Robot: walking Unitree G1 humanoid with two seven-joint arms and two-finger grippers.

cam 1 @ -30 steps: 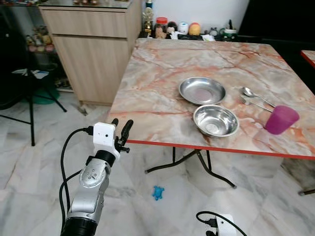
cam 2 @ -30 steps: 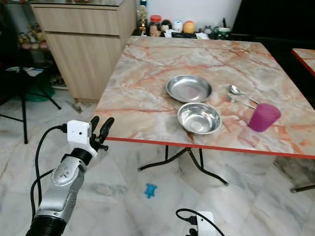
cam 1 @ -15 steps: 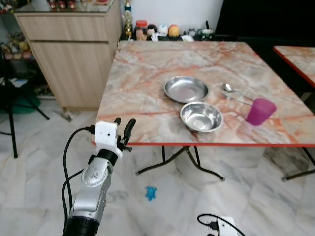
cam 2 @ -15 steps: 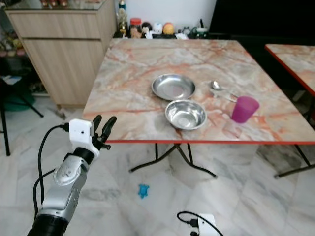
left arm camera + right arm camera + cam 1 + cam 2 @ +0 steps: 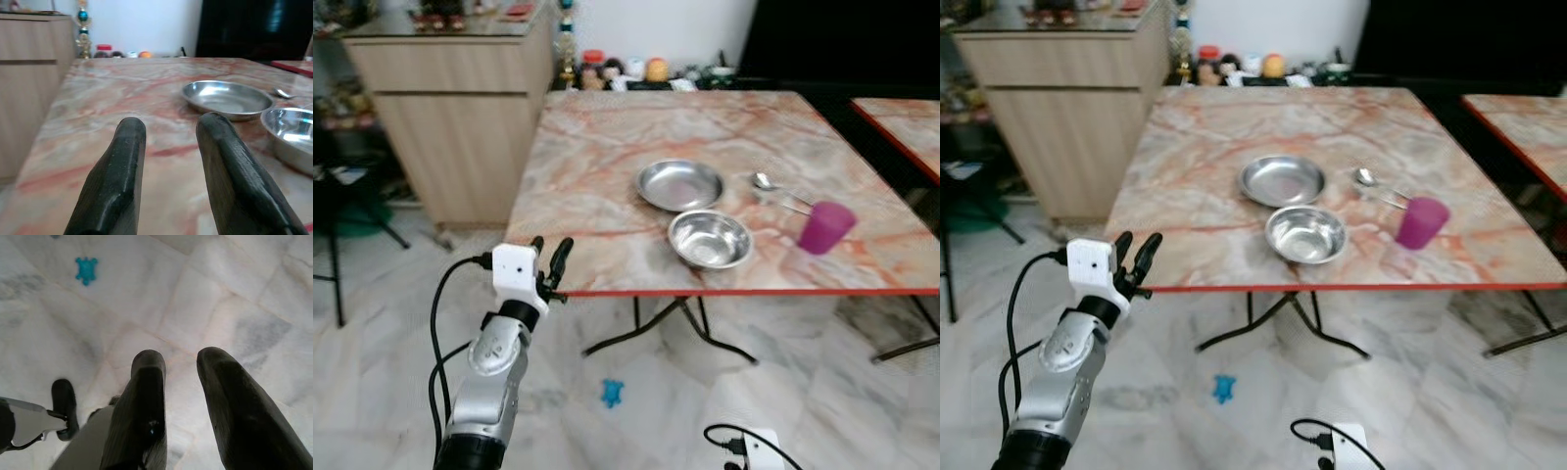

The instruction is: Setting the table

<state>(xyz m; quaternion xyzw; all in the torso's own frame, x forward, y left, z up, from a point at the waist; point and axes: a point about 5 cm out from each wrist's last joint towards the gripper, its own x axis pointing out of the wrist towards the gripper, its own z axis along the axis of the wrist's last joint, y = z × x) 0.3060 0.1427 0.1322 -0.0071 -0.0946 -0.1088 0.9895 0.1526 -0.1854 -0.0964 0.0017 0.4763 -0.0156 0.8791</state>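
Observation:
On the marble table (image 5: 607,147) lie a shallow steel plate (image 5: 680,184), a steel bowl (image 5: 709,239) just in front of it, a spoon, a fork and a purple cup (image 5: 824,227) to the right. My left gripper (image 5: 550,251) is raised at the table's front left corner, open with nothing between its fingers. In the left wrist view the left gripper (image 5: 171,125) looks across the tabletop at the plate (image 5: 227,98) and bowl (image 5: 291,132). My right gripper (image 5: 182,357) hangs low over the floor, open and holding nothing.
A wooden cabinet (image 5: 460,108) stands to the left of the table. Jars and small items (image 5: 626,70) stand behind the table's far edge. A second red-edged table (image 5: 901,117) is at the right. A small blue toy (image 5: 611,393) lies on the marble floor under the table.
The whole picture has shifted with the camera, and the table now sits more central. My left gripper stays raised and open by the table's front left corner.

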